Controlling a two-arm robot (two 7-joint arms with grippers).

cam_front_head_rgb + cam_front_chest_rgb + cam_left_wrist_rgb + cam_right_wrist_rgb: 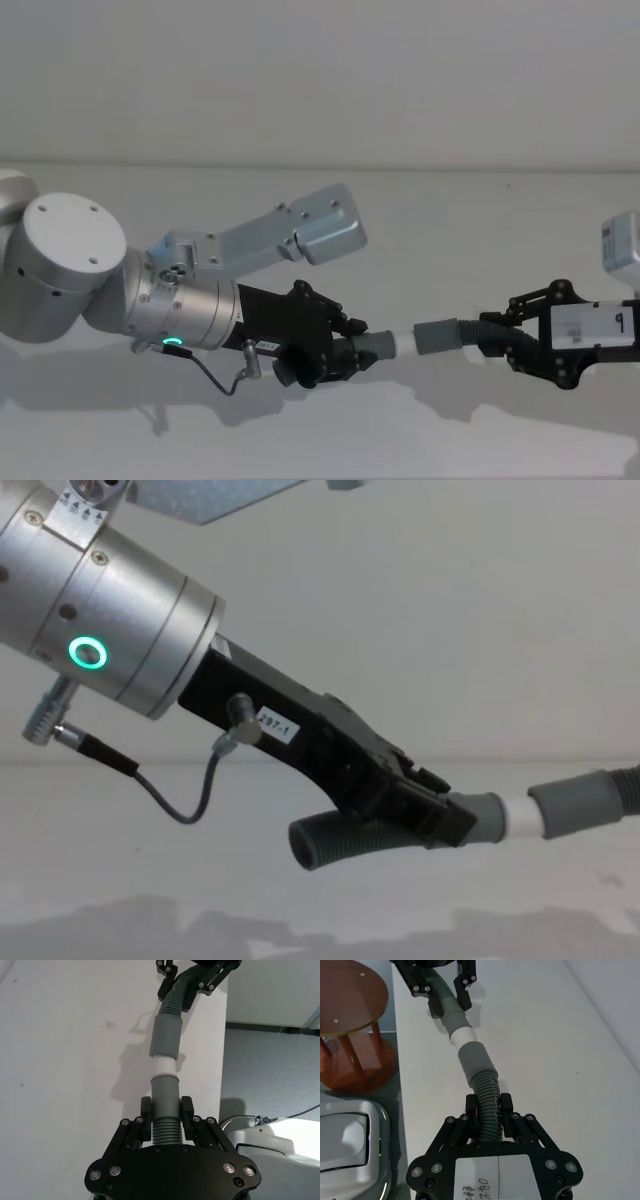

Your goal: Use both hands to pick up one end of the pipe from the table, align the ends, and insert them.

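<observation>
Head view puts the left gripper (352, 352) clamped on the short pipe piece (372, 347), its fingers (146, 1110) pressed against the ribbed section just behind the smooth grey neck. Straight ahead of it, the white tip (163, 1064) already sits partly inside the collar (166, 1035) of the long pipe piece (482, 1087), with a band of white left showing between the two. Beyond the collar, the right gripper (505, 333) is closed around the long piece's ribbed hose — both pieces are held up off the table (450, 220).

The joint looks only part seated. If the two arms push slightly off axis, the flexible ribs could buckle and the tip could jam or pop back out.

A small tag on the left gripper's body reads roughly "97-1" (273, 723); the right gripper's white label (590, 325) shows a "9".
</observation>
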